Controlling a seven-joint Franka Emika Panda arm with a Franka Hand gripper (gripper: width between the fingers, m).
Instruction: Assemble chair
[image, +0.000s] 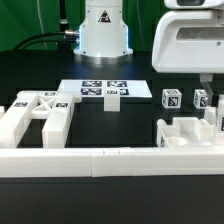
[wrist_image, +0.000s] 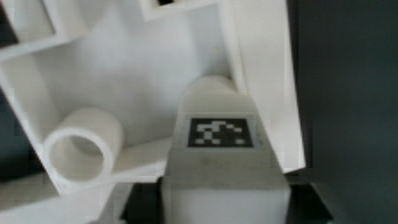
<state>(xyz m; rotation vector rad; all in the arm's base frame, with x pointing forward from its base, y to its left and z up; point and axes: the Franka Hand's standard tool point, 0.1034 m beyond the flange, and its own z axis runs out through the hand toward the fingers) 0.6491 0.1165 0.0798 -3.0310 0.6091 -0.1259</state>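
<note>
Right, my claw is clamped on both sides of the tagged chair post, tag facing my wrist, held over the white chair slab at the exterior view's right, so, I reckon, it can be screwed into the corner socket it stands in.

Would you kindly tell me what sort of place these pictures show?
Most likely a robotics lab bench: a robot arm's base stands on a black table, a marker board lies flat, and the hand grips a tagged white piece among other chair parts.
</note>
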